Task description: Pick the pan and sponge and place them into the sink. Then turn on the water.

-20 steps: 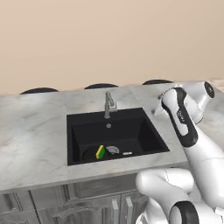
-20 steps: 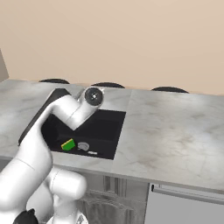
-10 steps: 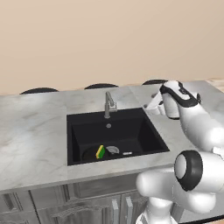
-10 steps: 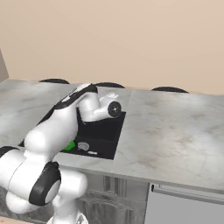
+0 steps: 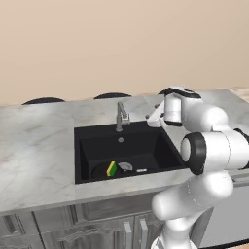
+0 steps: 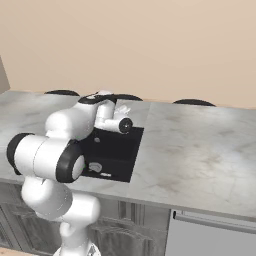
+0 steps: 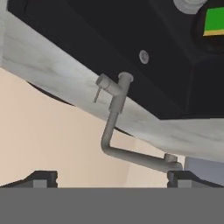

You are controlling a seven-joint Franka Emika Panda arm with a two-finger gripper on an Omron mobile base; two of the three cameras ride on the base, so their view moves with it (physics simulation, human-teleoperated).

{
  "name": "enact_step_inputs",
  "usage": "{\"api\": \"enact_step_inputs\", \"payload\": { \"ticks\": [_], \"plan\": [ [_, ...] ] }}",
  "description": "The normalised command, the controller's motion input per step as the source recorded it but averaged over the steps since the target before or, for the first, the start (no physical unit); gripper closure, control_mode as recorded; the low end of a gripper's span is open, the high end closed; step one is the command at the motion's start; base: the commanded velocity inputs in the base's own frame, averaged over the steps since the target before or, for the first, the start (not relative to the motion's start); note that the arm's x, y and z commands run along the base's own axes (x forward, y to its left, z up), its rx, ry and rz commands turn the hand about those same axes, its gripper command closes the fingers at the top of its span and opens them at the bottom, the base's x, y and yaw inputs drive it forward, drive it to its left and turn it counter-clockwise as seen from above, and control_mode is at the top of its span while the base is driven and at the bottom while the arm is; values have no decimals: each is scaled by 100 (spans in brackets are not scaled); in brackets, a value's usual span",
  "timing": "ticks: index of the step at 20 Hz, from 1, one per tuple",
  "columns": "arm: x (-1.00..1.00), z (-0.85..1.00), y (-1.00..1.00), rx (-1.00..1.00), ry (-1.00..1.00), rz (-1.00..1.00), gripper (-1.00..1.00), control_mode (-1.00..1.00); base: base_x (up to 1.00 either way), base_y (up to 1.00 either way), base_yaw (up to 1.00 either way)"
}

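Note:
The black sink is set into the marble counter. Its grey faucet stands at the back rim, and no blue stream falls from the spout. The green and yellow sponge lies at the basin's front on the pan, a dark round shape that barely stands out from the black floor. My gripper hovers over the sink's back right corner, right of the faucet. In the hand view the faucet appears rolled over in the middle, its spout end reaching to the right finger of my open gripper, with the sponge at the top right.
A round silver drain sits beside the sponge. Marble counter spreads to both sides of the basin, with a beige wall behind. My own arm covers much of the sink in the right base view.
The hand has swung left from the sink's right side toward the faucet, and the arm's elbow has risen in front of the counter. Sponge and pan have not moved.

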Motion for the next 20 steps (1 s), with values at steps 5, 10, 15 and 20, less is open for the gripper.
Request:
{"api": "enact_step_inputs", "payload": {
  "ticks": [5,10,15,20],
  "plan": [
    [13,-22,4,0,-5,1,-100,-100,0,0,0],
    [17,-24,0,0,-5,6,-100,-100,0,0,0],
    [42,-22,2,0,-1,4,-100,-100,0,0,0],
    [43,-27,19,0,0,1,-100,-100,0,0,0]
  ]
}}
